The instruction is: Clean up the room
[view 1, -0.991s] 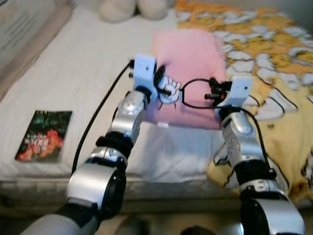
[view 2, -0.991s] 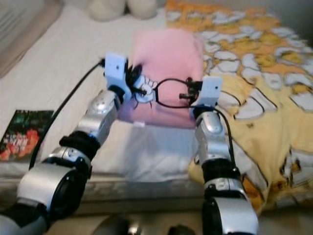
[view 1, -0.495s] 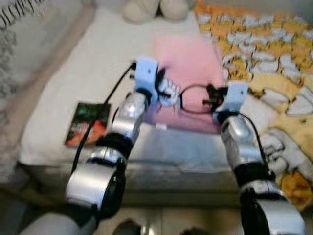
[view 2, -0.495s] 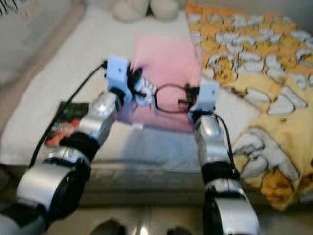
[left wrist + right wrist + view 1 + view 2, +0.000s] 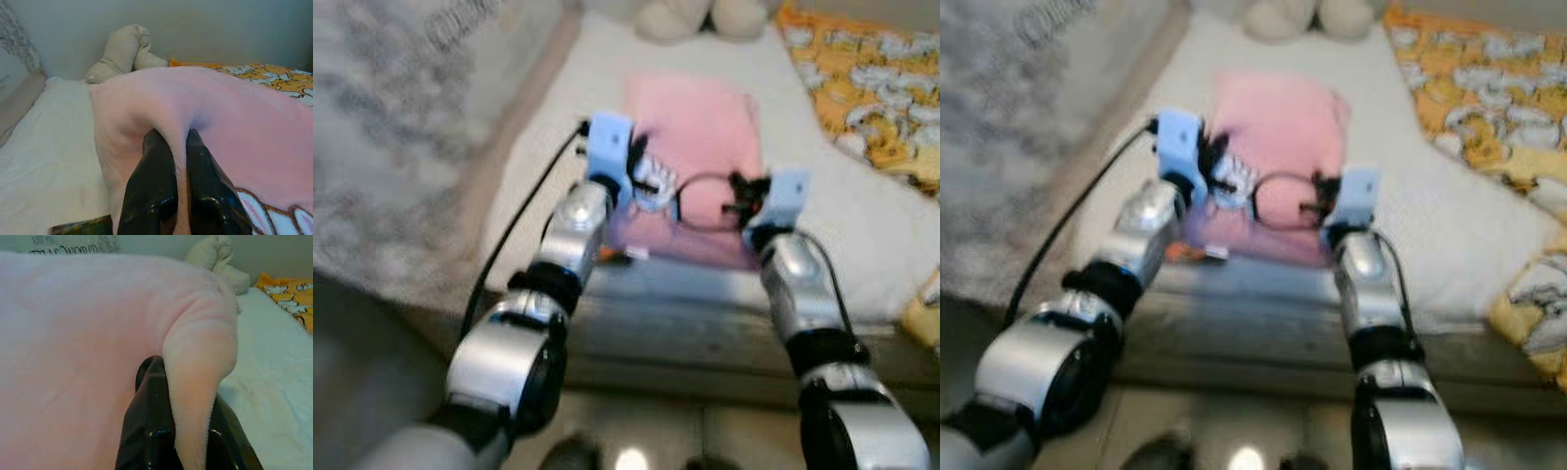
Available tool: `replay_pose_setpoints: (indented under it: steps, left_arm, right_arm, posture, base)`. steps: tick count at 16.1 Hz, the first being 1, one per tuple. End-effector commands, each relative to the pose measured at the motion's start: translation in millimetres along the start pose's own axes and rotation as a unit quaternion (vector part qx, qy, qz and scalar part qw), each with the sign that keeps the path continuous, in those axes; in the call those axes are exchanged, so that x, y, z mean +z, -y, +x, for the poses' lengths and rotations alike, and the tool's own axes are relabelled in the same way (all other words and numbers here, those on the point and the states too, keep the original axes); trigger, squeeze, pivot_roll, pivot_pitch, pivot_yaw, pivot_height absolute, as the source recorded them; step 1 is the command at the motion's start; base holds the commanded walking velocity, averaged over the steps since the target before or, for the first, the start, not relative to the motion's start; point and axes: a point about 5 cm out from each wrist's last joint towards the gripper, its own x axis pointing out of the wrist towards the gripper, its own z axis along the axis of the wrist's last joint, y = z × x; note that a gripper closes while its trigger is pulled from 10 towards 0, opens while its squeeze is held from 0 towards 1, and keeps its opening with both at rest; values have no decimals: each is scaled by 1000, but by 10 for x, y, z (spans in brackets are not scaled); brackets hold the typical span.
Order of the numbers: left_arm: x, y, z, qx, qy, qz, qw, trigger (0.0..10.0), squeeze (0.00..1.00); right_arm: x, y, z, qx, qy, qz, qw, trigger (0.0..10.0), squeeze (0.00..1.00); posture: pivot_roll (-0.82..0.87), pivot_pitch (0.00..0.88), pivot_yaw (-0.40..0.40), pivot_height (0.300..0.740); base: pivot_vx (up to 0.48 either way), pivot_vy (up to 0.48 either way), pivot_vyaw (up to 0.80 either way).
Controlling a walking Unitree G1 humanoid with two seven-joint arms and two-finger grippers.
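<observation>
White-sheeted bed [image 5: 862, 225], yellow quilt [image 5: 1489, 69] rumpled aside. The left tool [image 5: 168, 161] and right tool [image 5: 168, 396] each pinch a side edge of the pink pillow [image 5: 695, 127], lifted over the mattress. It is being moved across the bed, I'd judge.

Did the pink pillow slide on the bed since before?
Yes. The pink pillow slid left across the white sheet, away from the yellow blanket, over the book.

I count 1 pink pillow [image 5: 690, 137], pinched by my 2 grippers, left [image 5: 177, 147] & right [image 5: 168, 377], plus 1 white bed sheet [image 5: 1449, 225], 1 yellow patterned quilt [image 5: 1489, 73], 1 beige plush toy [image 5: 122, 51] & 1 book [image 5: 80, 227].
</observation>
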Motion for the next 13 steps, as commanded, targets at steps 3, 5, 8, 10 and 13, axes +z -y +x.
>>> replay_pose_setpoints:
  steps: [3,5,8,10,13]
  left_arm:
    - [113,-190,1,28,17,10,999,10000,0]
    - [111,-196,2,28,14,15,999,10000,0]
    - [19,-215,-28,48,-7,29,998,10000,0]
    - [-24,-184,-39,45,-12,11,999,10000,0]
    - [-36,-145,-28,43,-18,25,999,10000,0]
  right_arm:
    - [18,41,-3,-18,7,4,1000,10000,0]
    - [3,38,-2,-17,3,4,1000,10000,0]
    - [-51,50,-44,-18,-3,4,1000,10000,0]
    - [-79,52,-61,-17,-7,4,1000,10000,0]
    - [-95,30,-54,-13,-12,5,1000,10000,0]
  posture:
    - [22,0,8,740]
    - [25,0,8,740]
    - [21,0,14,740]
    - [21,0,14,740]
    - [20,0,12,740]
  base:
    - [302,374,0]
    - [339,339,0]
    - [0,0,0]
    - [409,0,0]
    - [480,0,0]
